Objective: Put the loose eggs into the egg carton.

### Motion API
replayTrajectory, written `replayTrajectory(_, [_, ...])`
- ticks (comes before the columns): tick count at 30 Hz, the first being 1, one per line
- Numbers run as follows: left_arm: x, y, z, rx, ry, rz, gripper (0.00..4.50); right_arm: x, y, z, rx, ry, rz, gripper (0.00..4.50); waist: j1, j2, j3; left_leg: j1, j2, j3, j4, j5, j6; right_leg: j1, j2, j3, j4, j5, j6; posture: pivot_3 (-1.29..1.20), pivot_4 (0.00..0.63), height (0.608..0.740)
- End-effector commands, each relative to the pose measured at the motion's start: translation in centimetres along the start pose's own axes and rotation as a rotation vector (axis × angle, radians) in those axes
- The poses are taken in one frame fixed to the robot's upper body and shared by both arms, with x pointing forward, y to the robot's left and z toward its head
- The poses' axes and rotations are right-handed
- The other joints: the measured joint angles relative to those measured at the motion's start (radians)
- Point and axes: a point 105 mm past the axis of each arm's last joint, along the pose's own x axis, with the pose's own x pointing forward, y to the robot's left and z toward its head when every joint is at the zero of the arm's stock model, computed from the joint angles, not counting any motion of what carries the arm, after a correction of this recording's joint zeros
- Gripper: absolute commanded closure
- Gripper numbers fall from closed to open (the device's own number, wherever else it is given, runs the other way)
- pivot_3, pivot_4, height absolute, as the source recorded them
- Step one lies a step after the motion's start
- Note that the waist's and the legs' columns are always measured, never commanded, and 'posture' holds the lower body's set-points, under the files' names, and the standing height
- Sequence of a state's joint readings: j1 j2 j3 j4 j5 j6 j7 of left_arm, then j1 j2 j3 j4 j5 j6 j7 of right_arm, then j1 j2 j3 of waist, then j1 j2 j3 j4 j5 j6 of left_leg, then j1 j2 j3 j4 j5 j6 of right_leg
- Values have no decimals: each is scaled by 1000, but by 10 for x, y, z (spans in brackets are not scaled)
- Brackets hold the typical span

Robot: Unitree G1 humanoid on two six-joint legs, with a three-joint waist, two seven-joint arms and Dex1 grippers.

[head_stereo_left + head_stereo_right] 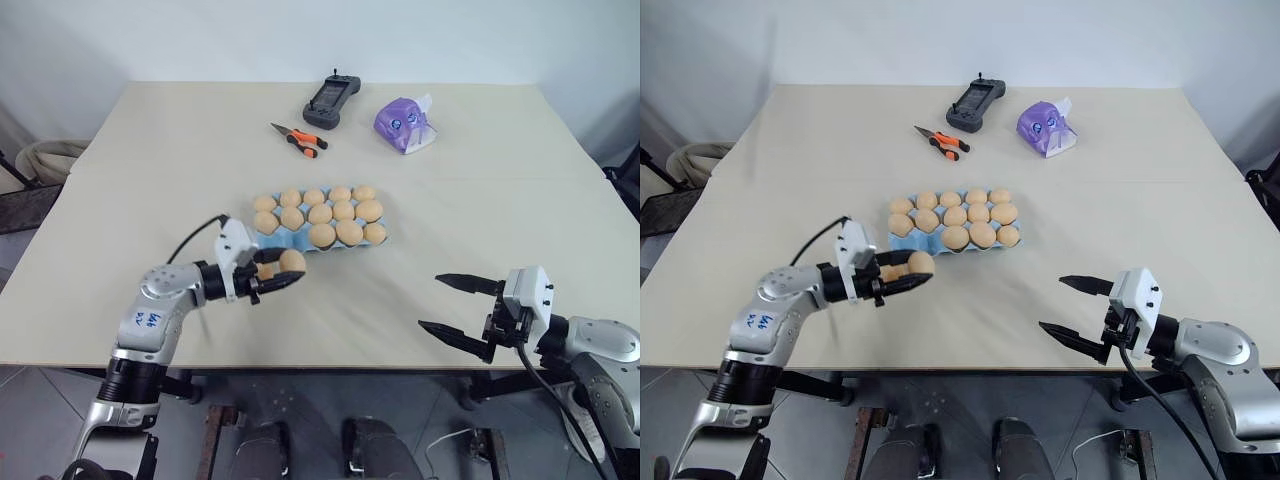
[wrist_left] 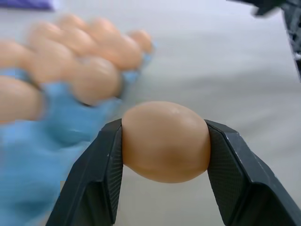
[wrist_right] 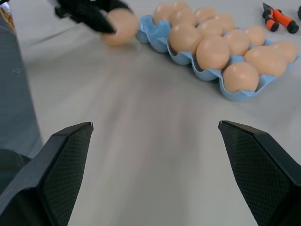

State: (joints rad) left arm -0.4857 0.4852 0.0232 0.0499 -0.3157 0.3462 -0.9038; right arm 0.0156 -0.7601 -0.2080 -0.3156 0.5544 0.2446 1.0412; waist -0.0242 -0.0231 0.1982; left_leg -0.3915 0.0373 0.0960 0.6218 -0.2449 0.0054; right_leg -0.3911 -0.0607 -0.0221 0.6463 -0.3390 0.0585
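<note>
nearest, the right gripper (image 1: 458, 312) hangs over bare table (image 1: 120, 180) with its fingers spread wide and nothing in them. the left gripper (image 1: 284, 275) is clamped on one egg (image 1: 292, 261), lifted just off the egg carton (image 1: 297, 243)'s near left corner. next it seems to need an empty cup there and a gentle lowering. pliers (image 1: 298, 139), a remote (image 1: 329, 101) and a tissue pack (image 1: 404, 124) lie far back, out of the way.

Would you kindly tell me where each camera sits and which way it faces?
Left and right eye views: on the head, looking down at the beige table; both arms show.
Left wrist view: along the left claw, shut on a pale tan oval egg.
Right wrist view: along the open right claw towards the light-blue pulp egg carton.
All share the carton.
</note>
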Motion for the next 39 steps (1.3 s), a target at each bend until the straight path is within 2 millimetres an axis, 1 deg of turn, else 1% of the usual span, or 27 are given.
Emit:
replayTrajectory(1, [6,25,13,67,-31,100,2285,0,-3,12,-36,-29,-21,0,2,0,0,0,0,0,0,0,0,0,0,0,0,0,0,0,150,740])
replayTrajectory(3, [27,36,14,64,-34,128,2285,5,-4,11,-30,-41,-37,0,11,-1,0,0,-1,0,1,0,1,0,0,0,0,1,1,0,150,740])
replayTrajectory(4, [36,37,13,52,-36,124,2285,7,-4,11,-30,-46,-38,0,20,-1,0,0,-1,0,2,0,1,0,0,0,0,1,2,0,150,740])
replayTrajectory(7, [46,38,7,40,-33,110,2285,11,-3,14,-31,-58,-42,0,23,-1,0,-4,-1,0,5,-1,2,-1,0,0,-1,2,3,0,150,740])
replayTrajectory(8, [48,37,7,35,-38,98,1616,12,-3,14,-31,-62,-44,0,20,-1,0,-5,-1,0,5,-2,3,-1,0,0,-2,2,3,0,150,740])
replayTrajectory(10, [51,34,8,36,-48,73,1098,13,-2,14,-29,-65,-48,0,18,-1,0,-8,-1,1,6,-3,3,-4,0,0,-3,2,3,0,150,740])
replayTrajectory(13, [49,32,8,54,-48,66,146,13,1,13,-19,-67,-55,0,23,-1,0,-11,0,0,7,-2,0,-6,0,-1,-2,2,3,0,150,740])
replayTrajectory(14, [48,32,8,55,-48,67,45,13,1,13,-18,-67,-56,0,23,-1,0,-11,0,0,8,-2,1,-6,0,-1,-2,2,3,0,150,740])
replayTrajectory(16, [40,36,9,82,-46,95,45,13,2,12,-13,-66,-58,0,23,-1,0,-11,-1,0,9,-3,3,-6,0,-1,-1,2,4,0,150,740])
replayTrajectory(19, [22,37,12,110,-55,109,45,12,1,11,-11,-62,-60,0,16,-1,0,-11,-1,1,9,-3,4,-6,0,0,-1,3,5,0,150,740])
replayTrajectory(22, [-8,33,18,121,-97,111,45,12,2,10,-7,-58,-45,0,12,-1,0,-10,0,0,9,-2,3,-6,0,0,0,3,4,0,150,740])
replayTrajectory(24, [-29,30,16,136,-95,115,45,13,2,10,-8,-57,-35,0,10,-1,0,-10,0,0,8,-2,3,-6,0,0,0,2,4,0,150,740])
replayTrajectory(28, [-78,20,1,161,-30,133,45,12,1,10,-19,-61,-33,0,-2,-1,0,-10,0,0,8,-3,3,-6,-1,0,-1,2,4,0,150,740])
replayTrajectory(32, [-114,4,-25,109,58,154,45,10,0,8,-45,-76,-30,0,-4,-1,0,-10,0,0,7,-3,3,-5,-2,0,-2,2,3,0,150,740])
replayTrajectory(34, [-122,-3,-36,94,95,157,45,10,0,6,-46,-70,-27,0,-3,-1,0,-9,0,-1,7,-4,1,-5,-3,0,-2,2,3,0,150,740])
replayTrajectory(39, [-119,-12,-41,69,99,152,45,9,-2,6,-55,-80,-27,0,5,-1,0,-10,0,-2,6,-6,-1,-5,-5,-2,-3,2,0,0,150,740])
